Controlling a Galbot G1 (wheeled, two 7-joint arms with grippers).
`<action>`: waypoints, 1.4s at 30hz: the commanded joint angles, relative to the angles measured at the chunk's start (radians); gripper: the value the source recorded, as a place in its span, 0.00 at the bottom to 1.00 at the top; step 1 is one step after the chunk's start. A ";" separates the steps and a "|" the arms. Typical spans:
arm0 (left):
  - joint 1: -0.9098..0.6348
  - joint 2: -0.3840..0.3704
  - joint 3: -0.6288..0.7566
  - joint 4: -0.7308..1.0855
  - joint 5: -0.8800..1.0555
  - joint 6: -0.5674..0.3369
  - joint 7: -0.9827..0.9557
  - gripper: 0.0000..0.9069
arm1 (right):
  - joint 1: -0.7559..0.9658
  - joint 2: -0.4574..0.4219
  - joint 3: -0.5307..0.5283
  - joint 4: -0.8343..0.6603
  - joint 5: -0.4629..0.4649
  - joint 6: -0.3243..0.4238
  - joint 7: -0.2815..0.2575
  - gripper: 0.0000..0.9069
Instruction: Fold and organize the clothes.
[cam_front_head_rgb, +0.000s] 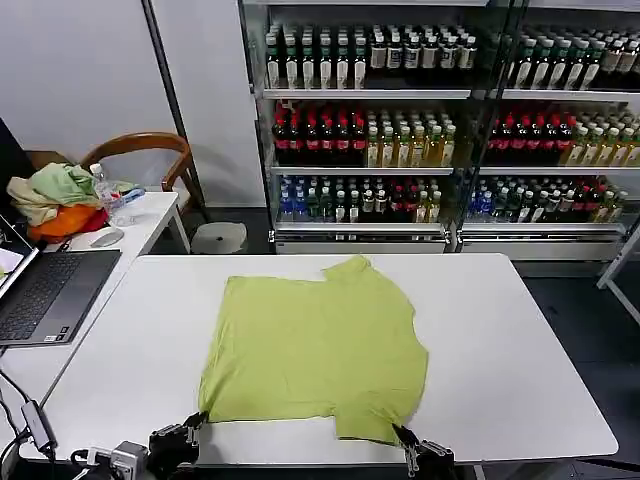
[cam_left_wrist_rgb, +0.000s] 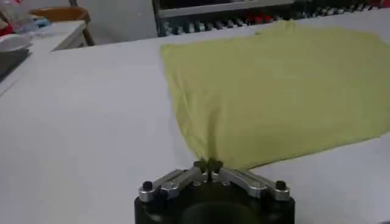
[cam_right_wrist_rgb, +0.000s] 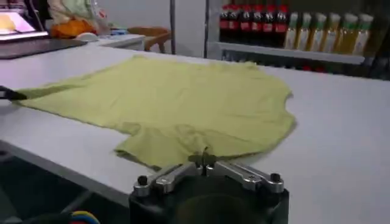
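On the white table (cam_front_head_rgb: 520, 340) the shirt (cam_front_head_rgb: 315, 345) lies flat, plain side up, reaching toward the far edge; both claws sit at the near edge, probably so the near side can be lifted and carried over in a fold; the left gripper (cam_left_wrist_rgb: 209, 165) is closed, pinching the near left corner of the shirt; the right gripper (cam_right_wrist_rgb: 206, 160) is closed on the near right corner, by the sleeve; cloth spreads away from both.
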 joint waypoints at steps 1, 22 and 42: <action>0.127 0.001 -0.076 -0.104 0.019 -0.013 0.030 0.04 | -0.099 -0.007 0.037 0.069 -0.034 0.048 -0.034 0.00; 0.168 0.031 -0.178 -0.180 -0.012 -0.016 0.053 0.06 | -0.162 -0.016 0.148 0.170 -0.018 0.064 -0.023 0.00; -0.250 0.115 -0.016 0.155 -0.165 -0.116 0.079 0.04 | 0.465 0.022 -0.007 -0.148 0.070 -0.056 0.015 0.00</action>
